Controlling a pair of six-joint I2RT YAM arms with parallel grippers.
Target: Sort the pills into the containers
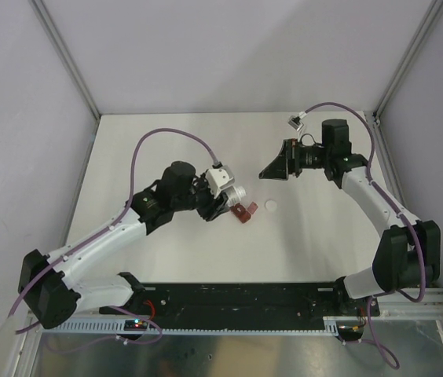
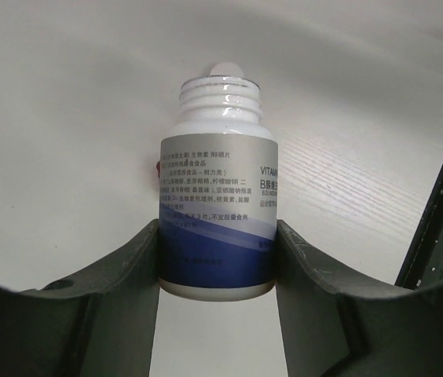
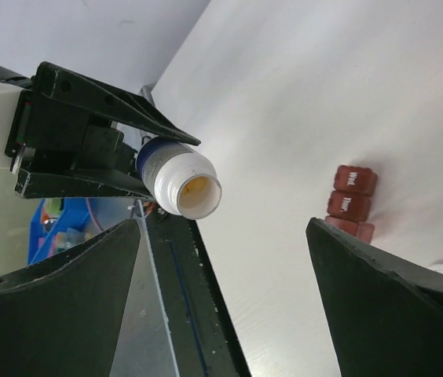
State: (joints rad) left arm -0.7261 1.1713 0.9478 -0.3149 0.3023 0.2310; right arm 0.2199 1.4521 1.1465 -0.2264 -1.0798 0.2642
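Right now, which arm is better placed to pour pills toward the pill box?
Left, most likely. The left tool grips the uncapped bottle, whose mouth sits close to the dark red pill box. The right tool is open, empty and farther off.

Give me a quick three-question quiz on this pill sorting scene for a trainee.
1. True or false: the small white plastic bottle with the blue and silver label has its cap on.
2. Which one grips that bottle? A) the left tool B) the right tool C) neither.
3. Fill the gap: the right tool is ___ and empty, above the white table where the dark red plastic three-compartment pill box lies.

Key: 1 false, its threaded neck is bare. 2 A. 3 open.
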